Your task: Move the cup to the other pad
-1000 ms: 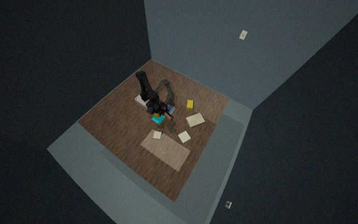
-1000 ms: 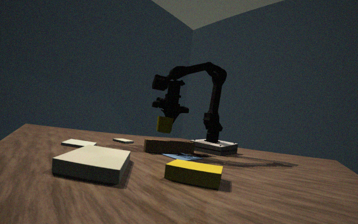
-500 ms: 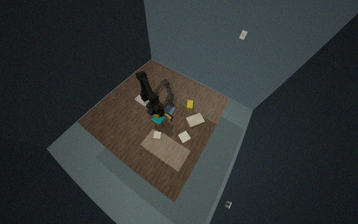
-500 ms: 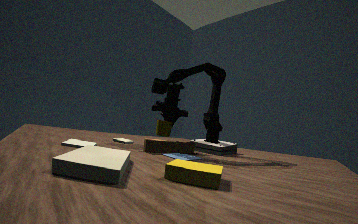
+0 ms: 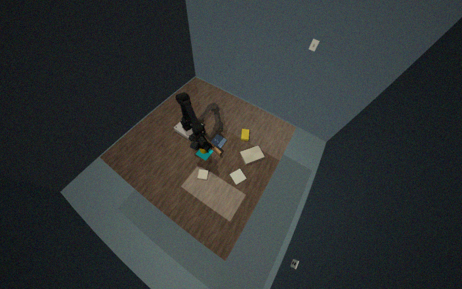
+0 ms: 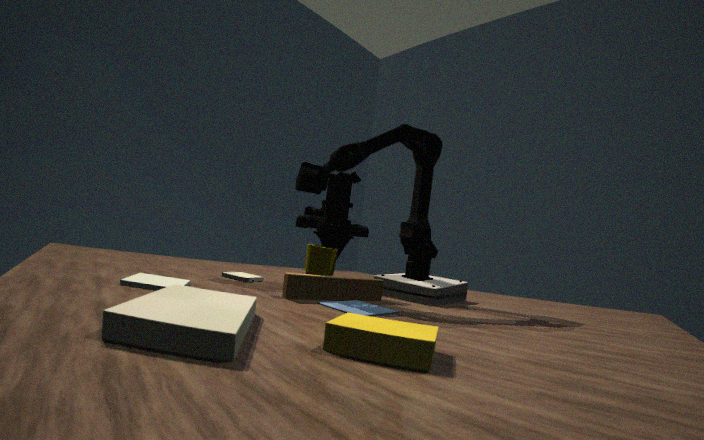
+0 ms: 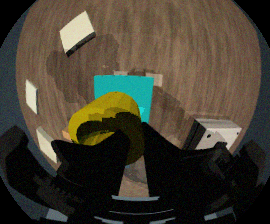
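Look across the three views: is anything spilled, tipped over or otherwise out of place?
Nothing stands out. The gripper is shut on the yellow cup, held above the teal pad and leaning slightly. No marbles show on the table. The wooden block and the yellow box lie flat.
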Available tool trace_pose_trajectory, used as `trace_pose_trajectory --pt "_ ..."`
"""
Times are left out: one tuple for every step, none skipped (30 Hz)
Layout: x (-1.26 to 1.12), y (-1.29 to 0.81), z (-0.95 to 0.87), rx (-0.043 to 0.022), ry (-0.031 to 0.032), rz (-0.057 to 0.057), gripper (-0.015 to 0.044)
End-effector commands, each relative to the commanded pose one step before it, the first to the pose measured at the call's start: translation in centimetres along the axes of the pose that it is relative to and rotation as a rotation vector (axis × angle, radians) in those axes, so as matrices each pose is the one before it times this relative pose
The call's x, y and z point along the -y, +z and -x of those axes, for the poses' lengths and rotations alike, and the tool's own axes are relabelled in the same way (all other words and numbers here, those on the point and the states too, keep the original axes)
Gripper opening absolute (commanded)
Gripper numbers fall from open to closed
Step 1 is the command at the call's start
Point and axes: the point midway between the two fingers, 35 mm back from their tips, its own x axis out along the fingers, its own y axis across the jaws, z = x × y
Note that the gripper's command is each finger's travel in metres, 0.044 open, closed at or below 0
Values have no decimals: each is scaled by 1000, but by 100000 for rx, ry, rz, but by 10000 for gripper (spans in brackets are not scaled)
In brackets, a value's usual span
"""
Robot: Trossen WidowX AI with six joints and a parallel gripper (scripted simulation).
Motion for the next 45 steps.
trace_pose_trajectory --pt "-17 -35 -760 -348 128 369 0" --pt "2 5 -148 -1 0 0 0" --pt "3 4 -147 -1 0 0 0" --pt "4 4 -147 -1 0 0 0" --pt "4 4 -147 -1 -1 0 0" --pt "5 3 -147 -1 -1 0 0" --pt "6 3 -147 -1 -1 0 0" --pt "7 2 -146 -1 -1 0 0" --pt "8 2 -146 -1 -1 0 0" --pt "9 2 -146 -1 -1 0 0" --pt "10 1 -146 -1 -1 0 0" --pt "10 1 -145 -1 -1 0 0" --pt "11 0 -145 -1 -1 0 0" --pt "12 0 -145 -1 -1 0 0" --pt "13 0 -145 -1 -1 0 0" --pt "14 -1 -144 -1 -1 0 0" --pt "15 -1 -144 -1 -1 0 0" --pt "12 -1 -116 -1 -1 0 0" --pt "8 -1 -70 -1 -1 0 0" --pt "3 0 -23 0 0 0 0" --pt "0 0 0 0 0 0 0" --pt "25 51 321 265 -282 -108 0" --pt "0 0 0 0 0 0 0" --pt "0 0 0 0 0 0 0" --pt "0 0 0 0 0 0 0" --pt "0 0 0 0 0 0 0" --pt "0 0 0 0 0 0 0" --pt "0 0 0 0 0 0 0" --pt "0 0 0 0 0 0 0" --pt "0 0 0 0 0 0 0" --pt "0 0 0 0 0 0 0" --pt "0 0 0 0 0 0 0" --pt "0 0 0 0 0 0 0" --pt "0 0 0 0 0 0 26" --pt "0 0 0 0 0 0 52" --pt "0 0 0 0 0 0 79" --pt "0 0 0 0 0 0 105" --pt "0 0 0 0 0 0 131" --pt "0 0 0 0 0 0 146" --pt "0 0 0 0 0 0 146" --pt "0 0 0 0 0 0 146" --pt "0 0 0 0 0 0 146" --pt "0 0 0 0 0 0 146" --pt "0 0 0 0 0 0 146" --pt "0 0 0 0 0 0 146"
